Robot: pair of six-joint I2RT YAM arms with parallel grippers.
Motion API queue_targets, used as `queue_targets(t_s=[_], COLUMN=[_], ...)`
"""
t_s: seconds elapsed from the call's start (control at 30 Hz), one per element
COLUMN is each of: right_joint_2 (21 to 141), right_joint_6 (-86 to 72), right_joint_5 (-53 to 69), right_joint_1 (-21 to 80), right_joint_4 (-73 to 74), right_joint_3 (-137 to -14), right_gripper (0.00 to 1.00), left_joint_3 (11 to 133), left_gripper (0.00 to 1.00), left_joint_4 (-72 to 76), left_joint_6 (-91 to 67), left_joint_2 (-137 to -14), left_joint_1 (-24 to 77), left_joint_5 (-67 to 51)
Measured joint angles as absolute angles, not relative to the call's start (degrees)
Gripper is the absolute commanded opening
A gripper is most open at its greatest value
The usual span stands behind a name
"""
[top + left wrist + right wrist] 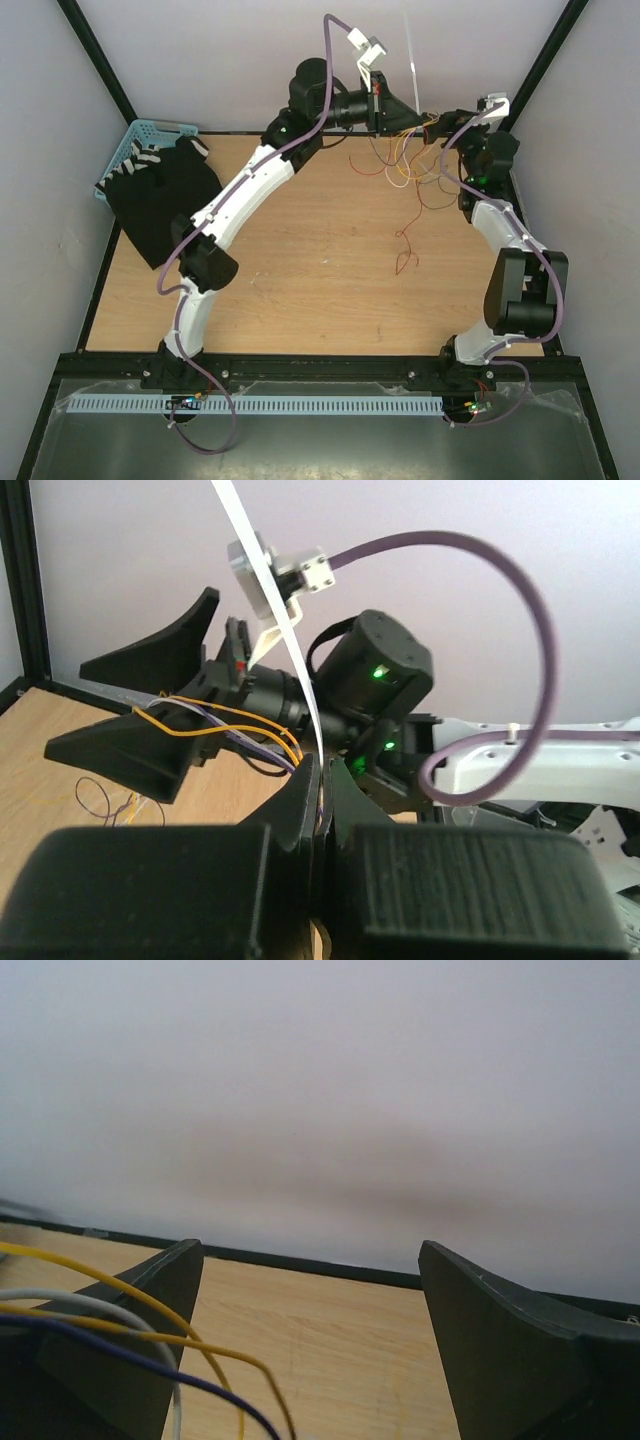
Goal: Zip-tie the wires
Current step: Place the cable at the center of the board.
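Note:
The zip tie [272, 610] is a white strip standing straight up from my left gripper [325, 772], whose jaws are shut on its lower end. From above, the zip tie [408, 50] rises over the back edge where my left gripper [418, 118] meets my right gripper [438, 128]. The wires [400, 165] hang there in thin red, orange and whitish loops, one red strand trailing forward on the table. My right gripper [310, 1250] is open. Yellow, white and blue wires [130, 1335] cross its left finger [140, 1340]. Orange wires [215, 720] drape over the right gripper [90, 708].
A blue basket [130, 140] sits at the back left, with a black cloth [165, 200] spilling over it onto the wooden table [300, 280]. Black frame rails edge the table. A white slotted duct [300, 405] runs along the front.

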State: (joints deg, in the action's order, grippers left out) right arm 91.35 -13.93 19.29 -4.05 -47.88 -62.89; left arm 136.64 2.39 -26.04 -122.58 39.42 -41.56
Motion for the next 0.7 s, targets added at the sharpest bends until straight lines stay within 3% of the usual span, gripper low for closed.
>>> queue_targets(t_s=[0.13, 0.4, 0.7], right_joint_2=[88.6, 85.6, 80.3], right_joint_6=[-11.5, -14.3, -13.0], right_joint_5=[19.9, 23.6, 27.3], right_joint_1=[-4.1, -4.1, -4.1], right_joint_4=[-42.7, -30.6, -9.6], right_joint_3=[-62.1, -49.5, -46.9], right_gripper=[0.99, 0.99, 0.99], left_joint_3=[136.2, 103.3, 78.6], left_gripper=[0.00, 0.00, 0.00], left_joint_4=[1.6, 2.3, 6.5], left_joint_6=[-26.6, -24.1, -24.9], left_joint_2=[-123.9, -112.1, -110.0], left_joint_1=[38.6, 35.8, 31.9], left_joint_5=[-42.5, -38.8, -36.7])
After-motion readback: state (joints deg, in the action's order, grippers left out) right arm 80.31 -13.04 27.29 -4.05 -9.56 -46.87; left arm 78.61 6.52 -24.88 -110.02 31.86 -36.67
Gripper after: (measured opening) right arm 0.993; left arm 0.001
